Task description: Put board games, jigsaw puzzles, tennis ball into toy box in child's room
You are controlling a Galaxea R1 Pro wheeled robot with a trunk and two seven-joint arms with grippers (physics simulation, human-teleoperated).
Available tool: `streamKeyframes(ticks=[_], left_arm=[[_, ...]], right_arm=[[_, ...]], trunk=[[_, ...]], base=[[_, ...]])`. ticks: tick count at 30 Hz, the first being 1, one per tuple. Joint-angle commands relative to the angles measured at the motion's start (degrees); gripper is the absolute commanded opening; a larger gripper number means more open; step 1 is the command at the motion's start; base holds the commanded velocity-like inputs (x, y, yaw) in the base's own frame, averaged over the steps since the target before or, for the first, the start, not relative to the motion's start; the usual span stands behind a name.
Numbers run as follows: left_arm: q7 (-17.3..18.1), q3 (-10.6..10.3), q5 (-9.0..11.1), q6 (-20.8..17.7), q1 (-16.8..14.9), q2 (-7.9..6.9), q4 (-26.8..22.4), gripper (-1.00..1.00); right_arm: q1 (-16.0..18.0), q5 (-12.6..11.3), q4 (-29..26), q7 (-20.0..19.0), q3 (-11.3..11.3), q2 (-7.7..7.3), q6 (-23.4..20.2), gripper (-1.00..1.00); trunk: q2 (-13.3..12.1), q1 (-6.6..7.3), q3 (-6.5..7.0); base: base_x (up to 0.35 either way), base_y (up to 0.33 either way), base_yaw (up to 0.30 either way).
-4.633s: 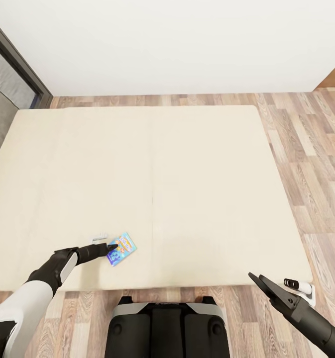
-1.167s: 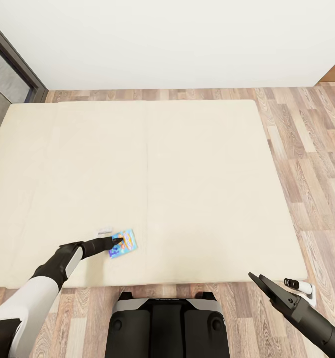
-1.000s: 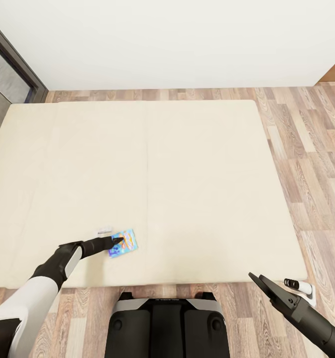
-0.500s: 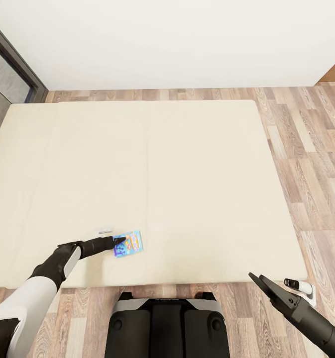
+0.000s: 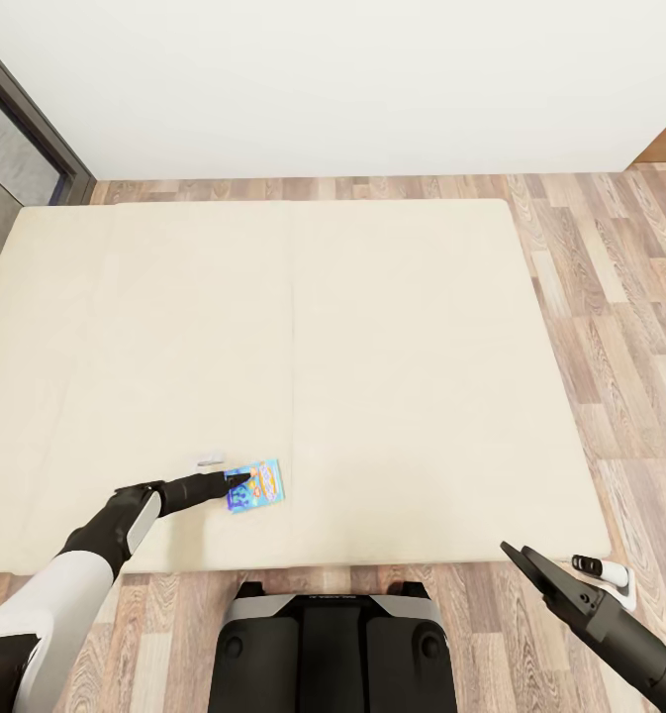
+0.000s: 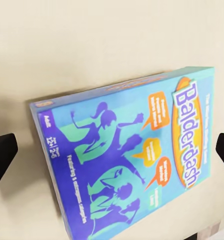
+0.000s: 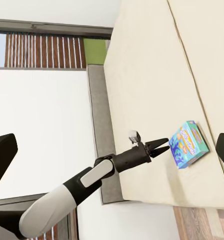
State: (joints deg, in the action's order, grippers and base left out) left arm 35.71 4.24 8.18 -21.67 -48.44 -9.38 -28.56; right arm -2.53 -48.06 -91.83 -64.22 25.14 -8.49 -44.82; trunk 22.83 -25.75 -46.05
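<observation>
1. The left gripper [image 5: 236, 483] is spread wide at the near left edge of the blue board game [image 6: 136, 160], holding nothing.
2. The box lid reads "Balderdash"; it lies flat on the bed [image 5: 392, 376], near the near edge.
3. The right gripper [image 5: 516, 557] hangs over the wood floor [image 5: 610, 297], near right; its jaw spread cannot be made out.
4. A window frame [image 5: 36, 124] is cut off far left.

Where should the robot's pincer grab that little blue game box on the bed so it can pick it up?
Probably by its two long side edges. The blue game box lies flat on the bed, so its thin sides are the only parts to pinch. The open left pincer sits right at the box's near-left end, fingers spread wider than the box in the wrist view, so coming from above to straddle it looks best.
</observation>
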Motion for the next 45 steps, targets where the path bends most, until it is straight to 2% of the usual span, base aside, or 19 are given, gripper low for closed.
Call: streamKeyframes(ticks=[1, 27, 34, 45], left_arm=[[0.00, 0.16, 0.35, -0.48, -0.03, 0.03, -0.01, 1.00], [-0.78, 0.15, 0.18, -0.22, 0.01, -0.03, 0.09, 1.00], [-3.35, 0.15, 0.24, -0.16, 0.01, 0.05, 0.09, 1.00], [-4.11, 0.16, 0.26, -0.06, 0.01, 0.02, 0.09, 1.00]], right_arm=[[-0.02, -0.29, -0.03, 0.06, 0.03, -0.02, -0.35, 1.00], [-0.02, -0.28, -0.09, 0.06, 0.09, 0.08, -0.28, 1.00], [-0.02, -0.28, -0.04, 0.06, 0.09, 0.05, -0.34, 1.00], [-0.02, -0.28, -0.03, 0.06, 0.09, -0.03, -0.35, 1.00]], trunk=[[0.09, -0.04, -0.05], [0.09, -0.04, -0.13], [0.09, -0.04, -0.47], [0.09, -0.04, -1.12]], base=[[0.000, -0.043, 0.000], [0.000, -0.018, 0.000], [0.000, 0.000, 0.000], [0.000, 0.000, 0.000]])
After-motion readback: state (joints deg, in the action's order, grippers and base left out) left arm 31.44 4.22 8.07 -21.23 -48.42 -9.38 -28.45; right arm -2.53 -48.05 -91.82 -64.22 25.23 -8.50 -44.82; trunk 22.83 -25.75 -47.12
